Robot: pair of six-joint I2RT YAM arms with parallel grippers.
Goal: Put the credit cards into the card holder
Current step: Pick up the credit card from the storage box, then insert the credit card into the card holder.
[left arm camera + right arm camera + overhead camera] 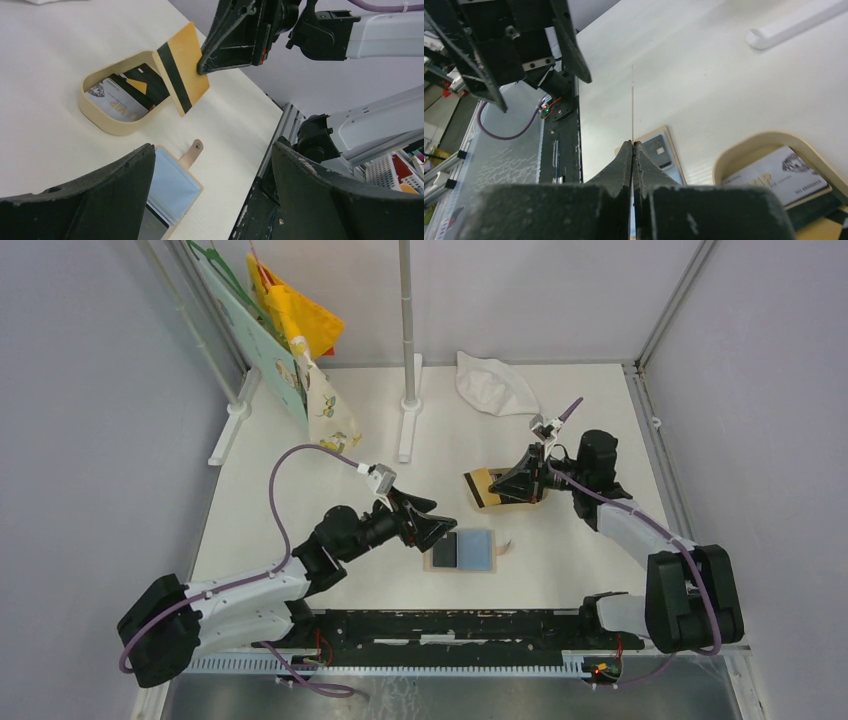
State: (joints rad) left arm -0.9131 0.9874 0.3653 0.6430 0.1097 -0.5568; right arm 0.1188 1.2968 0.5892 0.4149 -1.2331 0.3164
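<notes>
Right gripper [632, 145] clamps 1 edge of the orange plastic card [181, 67], probably stiff, light and slick, above the tan oval tray [107, 125]. Open beige card holder [468, 551] lies at 7 o'clock; left gripper [440, 523] gapes.

Four credit cards [182, 70] [112, 102] [145, 82] [445, 551], one card holder [478, 551], one tan tray [100, 120], two pincers [441, 518] [497, 487]

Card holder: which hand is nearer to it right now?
Left. The left hand hovers open right beside the card holder, at its left side. The right hand is farther back, over the tray, pinching the orange card.
</notes>
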